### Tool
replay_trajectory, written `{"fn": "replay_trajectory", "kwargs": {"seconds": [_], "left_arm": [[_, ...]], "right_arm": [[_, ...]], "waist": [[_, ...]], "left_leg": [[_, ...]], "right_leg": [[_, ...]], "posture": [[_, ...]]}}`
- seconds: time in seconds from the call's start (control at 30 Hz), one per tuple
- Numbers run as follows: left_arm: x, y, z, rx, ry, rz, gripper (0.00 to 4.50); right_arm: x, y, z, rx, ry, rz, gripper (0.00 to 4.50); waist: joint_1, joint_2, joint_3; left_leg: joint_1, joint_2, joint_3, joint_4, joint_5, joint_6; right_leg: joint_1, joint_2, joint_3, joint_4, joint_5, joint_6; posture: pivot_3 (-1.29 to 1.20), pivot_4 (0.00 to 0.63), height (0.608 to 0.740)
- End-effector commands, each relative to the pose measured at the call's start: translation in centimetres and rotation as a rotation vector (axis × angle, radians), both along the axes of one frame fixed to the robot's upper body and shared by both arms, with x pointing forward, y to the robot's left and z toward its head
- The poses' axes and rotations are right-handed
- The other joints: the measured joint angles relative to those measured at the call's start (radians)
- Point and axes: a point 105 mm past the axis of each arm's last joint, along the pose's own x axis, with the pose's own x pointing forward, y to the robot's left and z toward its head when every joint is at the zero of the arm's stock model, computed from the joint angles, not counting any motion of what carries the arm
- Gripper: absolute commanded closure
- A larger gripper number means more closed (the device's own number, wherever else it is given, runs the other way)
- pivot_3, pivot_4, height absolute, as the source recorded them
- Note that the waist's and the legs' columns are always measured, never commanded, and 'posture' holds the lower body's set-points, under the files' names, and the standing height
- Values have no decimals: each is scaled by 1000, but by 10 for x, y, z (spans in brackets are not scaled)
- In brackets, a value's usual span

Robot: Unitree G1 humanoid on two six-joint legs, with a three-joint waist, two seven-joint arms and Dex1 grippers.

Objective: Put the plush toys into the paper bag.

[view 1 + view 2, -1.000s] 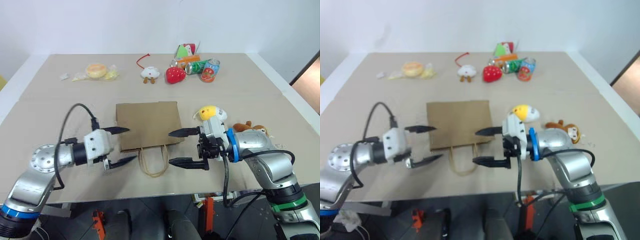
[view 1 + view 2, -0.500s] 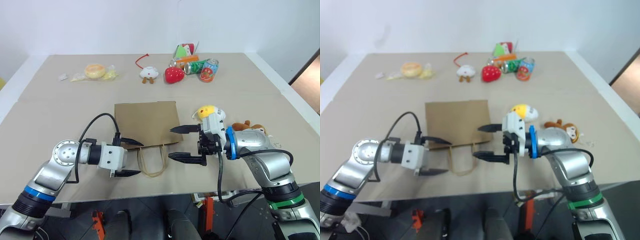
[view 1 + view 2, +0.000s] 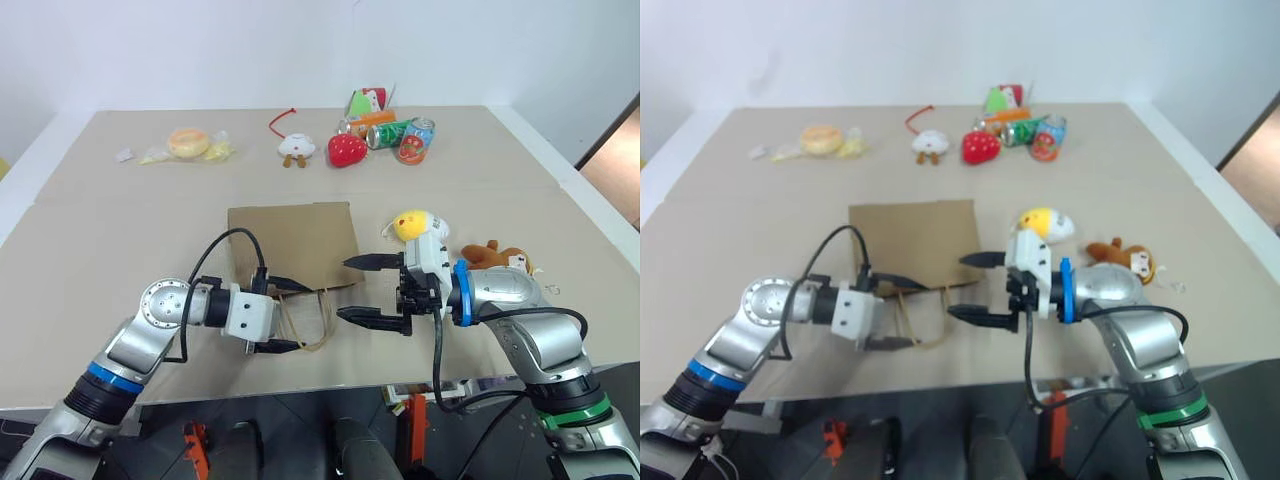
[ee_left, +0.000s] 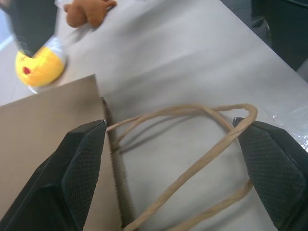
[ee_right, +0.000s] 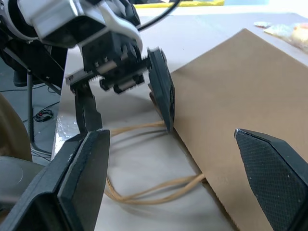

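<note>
- One paper bag lies flat (mouth toward robot); both plush toys outside it.
- Left gripper jaws apart, straddling handles, gripping nothing.
- Right gripper wide open, empty.

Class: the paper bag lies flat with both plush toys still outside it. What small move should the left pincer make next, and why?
Probably close the left pincer on the loop handles: its open fingers straddle them at the mouth of the flat paper bag, which likely must be lifted open.

I see the paper bag flat on the table, its handles toward me, plush toys just right of it.
</note>
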Motion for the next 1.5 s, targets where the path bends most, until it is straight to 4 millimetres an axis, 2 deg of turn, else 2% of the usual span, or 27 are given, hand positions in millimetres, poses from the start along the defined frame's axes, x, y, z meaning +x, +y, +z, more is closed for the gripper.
{"fn": "replay_trajectory", "kwargs": {"seconds": [0.03,0.13,0.17,0.2,0.3,0.4,0.5,0.63,0.93,1.17,1.27,1.33,1.43,1.5], "left_arm": [[1,-5,14,-36,-43,-35,1381],[1,-6,25,-75,-38,-43,2869],[1,-6,29,-84,-42,-45,3179],[1,-5,34,-94,-44,-48,3703],[8,-2,53,-145,-55,-22,4438],[23,3,83,-259,-47,58,4438],[31,7,99,-326,-24,108,4438],[28,3,108,-417,60,123,4438],[32,4,110,-525,178,216,4438],[38,4,129,-654,188,271,4438],[38,3,130,-667,187,278,4500],[38,1,134,-692,185,279,4500],[37,-1,140,-714,167,280,4500],[37,-3,139,-716,166,283,4500]], "right_arm": [[-3,0,11,15,-55,2,0],[-3,0,11,14,-54,-1,0],[-3,0,11,14,-54,-3,0],[-3,0,10,13,-53,-5,0],[-1,-3,9,6,-49,-21,0],[3,-11,6,0,-31,-56,0],[4,-21,1,-25,-13,-79,0],[6,-27,-1,-24,-9,-97,0],[12,-16,9,35,-31,-98,0],[14,-2,15,82,-10,-99,0],[22,8,18,118,-1,-139,857],[27,13,19,122,2,-160,1876],[43,23,21,145,-17,-237,2949],[53,31,25,169,-21,-277,3988]], "waist": [[0,0,0],[0,0,0],[0,0,0],[0,0,0],[0,0,0],[0,0,0],[0,0,0],[-1,0,0],[-2,0,0],[-1,0,0],[-3,0,0],[-2,0,0],[-2,0,0],[-2,0,0]], "left_leg": [[0,0,0,0,0,0],[0,0,0,1,0,0],[0,0,0,1,0,0],[0,0,0,1,0,0],[0,0,0,1,0,0],[0,0,0,2,0,0],[-1,0,-1,3,0,0],[0,0,-1,3,0,0],[0,1,-3,3,0,0],[0,1,-3,4,0,0],[0,1,-3,4,0,0],[0,1,-3,4,0,0],[-1,1,-3,4,0,0],[0,1,-3,5,0,0]], "right_leg": [[0,0,0,0,0,0],[0,0,0,0,0,0],[0,0,0,0,0,0],[0,0,0,0,0,0],[0,0,0,0,0,0],[0,1,0,1,0,0],[1,1,0,1,0,1],[2,1,0,1,0,1],[2,3,1,1,1,1],[2,4,1,1,1,1],[2,4,1,1,1,1],[2,4,1,1,2,1],[2,4,1,1,2,1],[2,4,2,1,2,2]], "posture": [[0,150,740],[0,150,740],[0,150,740],[0,150,740],[0,150,740],[0,150,740],[0,150,740],[0,150,740],[0,150,740],[0,150,740],[0,150,740],[0,150,740],[0,150,740],[0,150,740]]}}
